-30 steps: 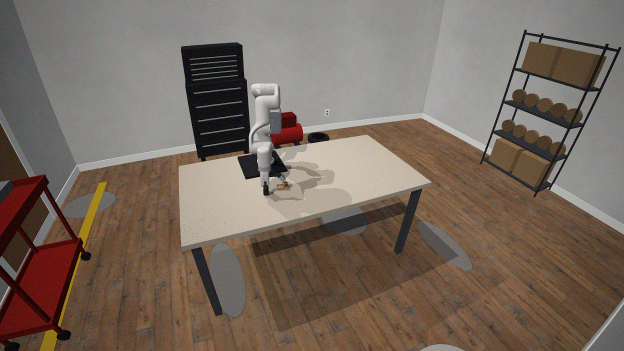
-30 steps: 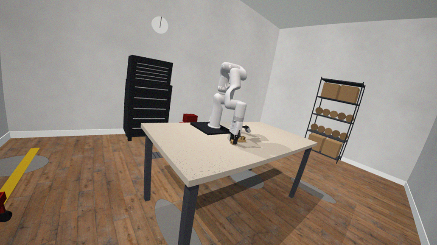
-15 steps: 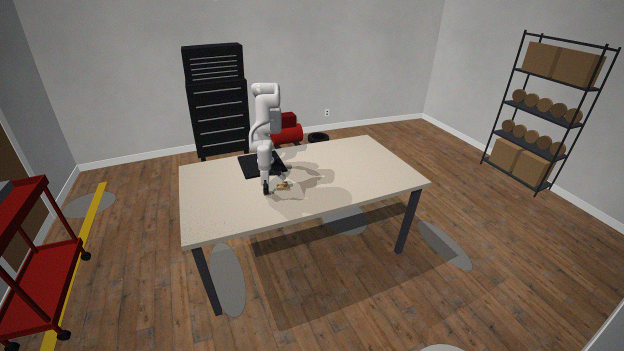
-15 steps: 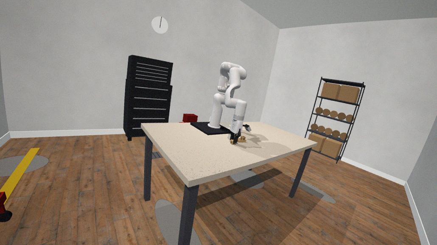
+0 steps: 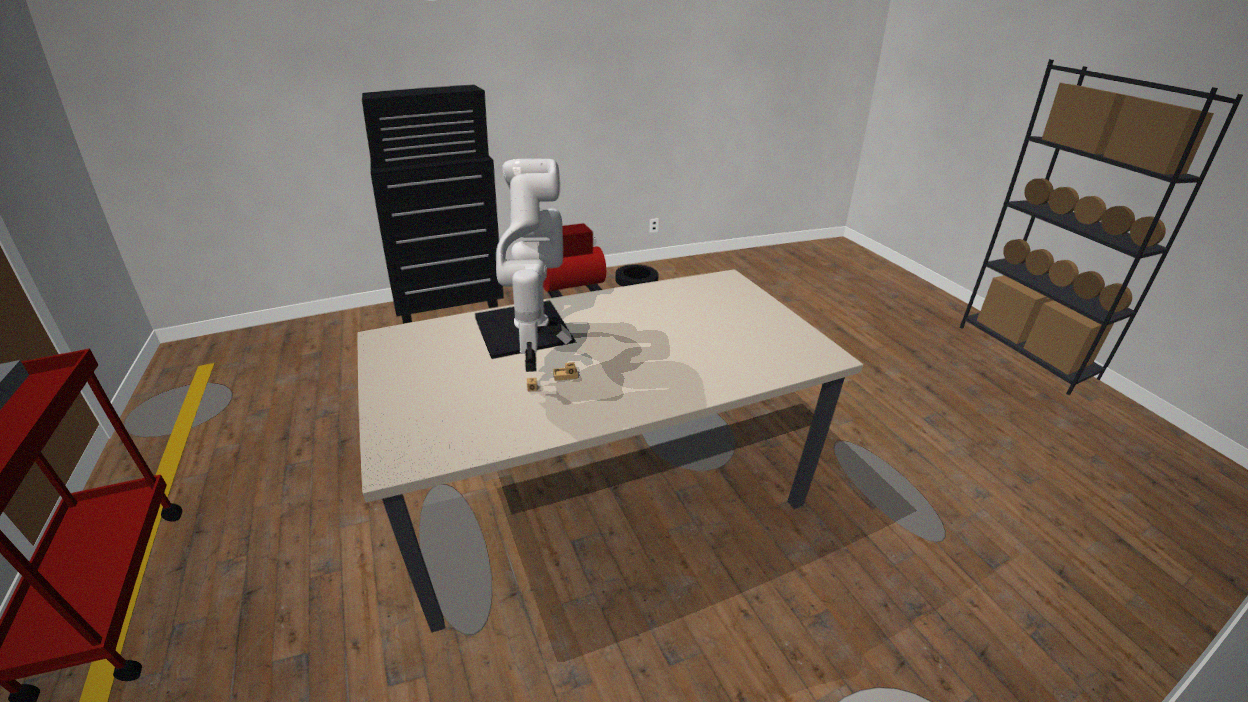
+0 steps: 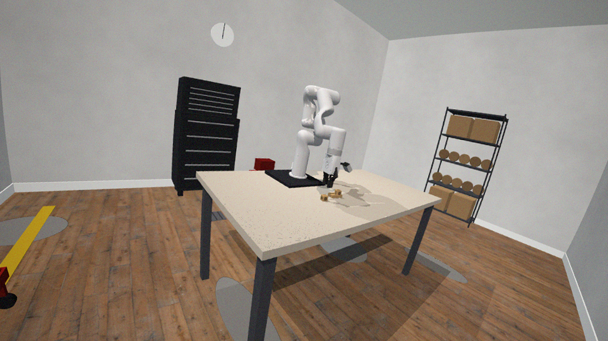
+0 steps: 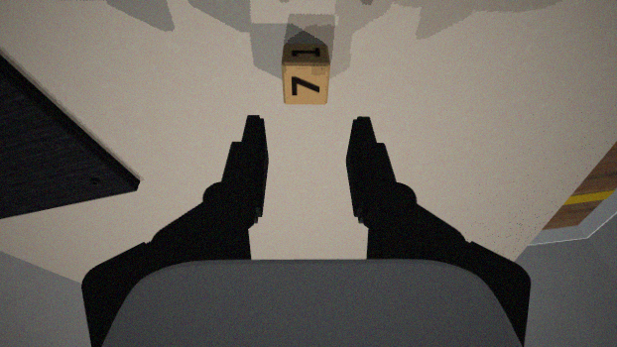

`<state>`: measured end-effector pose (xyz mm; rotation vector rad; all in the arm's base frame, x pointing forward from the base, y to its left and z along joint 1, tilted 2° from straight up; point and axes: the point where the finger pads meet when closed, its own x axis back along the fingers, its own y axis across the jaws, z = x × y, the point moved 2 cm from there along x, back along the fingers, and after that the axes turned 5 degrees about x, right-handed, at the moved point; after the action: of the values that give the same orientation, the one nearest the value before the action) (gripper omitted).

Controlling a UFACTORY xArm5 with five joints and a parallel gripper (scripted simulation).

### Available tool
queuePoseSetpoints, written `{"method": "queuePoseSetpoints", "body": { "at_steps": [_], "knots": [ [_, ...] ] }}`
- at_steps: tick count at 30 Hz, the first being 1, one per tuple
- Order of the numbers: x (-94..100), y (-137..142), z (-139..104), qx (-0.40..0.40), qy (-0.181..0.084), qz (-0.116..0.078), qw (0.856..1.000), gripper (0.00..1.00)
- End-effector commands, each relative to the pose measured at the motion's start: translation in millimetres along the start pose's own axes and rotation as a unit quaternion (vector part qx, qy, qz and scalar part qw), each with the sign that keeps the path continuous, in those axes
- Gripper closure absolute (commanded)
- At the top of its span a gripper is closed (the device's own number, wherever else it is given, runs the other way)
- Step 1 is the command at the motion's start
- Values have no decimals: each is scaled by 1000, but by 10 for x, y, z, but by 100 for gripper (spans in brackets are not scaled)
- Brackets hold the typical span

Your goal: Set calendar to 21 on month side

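A wooden cube (image 5: 529,384) (image 6: 324,197) (image 7: 306,74) stands alone on the table top. In the wrist view it shows a 7 on its upper face and a 1 on its far face. My gripper (image 5: 528,356) (image 6: 330,182) (image 7: 308,138) is open and empty. It hangs a little above the table, just short of the cube and apart from it. The small wooden tray (image 5: 564,372) (image 6: 333,193) lies on the table just right of the cube. It is too small to read what it holds.
The arm's black base plate (image 5: 501,336) (image 6: 294,178) (image 7: 50,149) lies just behind the gripper. The beige table (image 5: 698,323) (image 6: 264,216) extends wide to the front and right. Its right edge shows in the wrist view.
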<state>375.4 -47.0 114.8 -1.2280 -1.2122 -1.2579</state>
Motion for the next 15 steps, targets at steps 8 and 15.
{"method": "queuePoseSetpoints", "body": {
  "at_steps": [8,15],
  "knots": [
    [195,5,-2,0,0,-1,1000,0],
    [195,5,-2,0,0,-1,1000,0]
  ]
}}
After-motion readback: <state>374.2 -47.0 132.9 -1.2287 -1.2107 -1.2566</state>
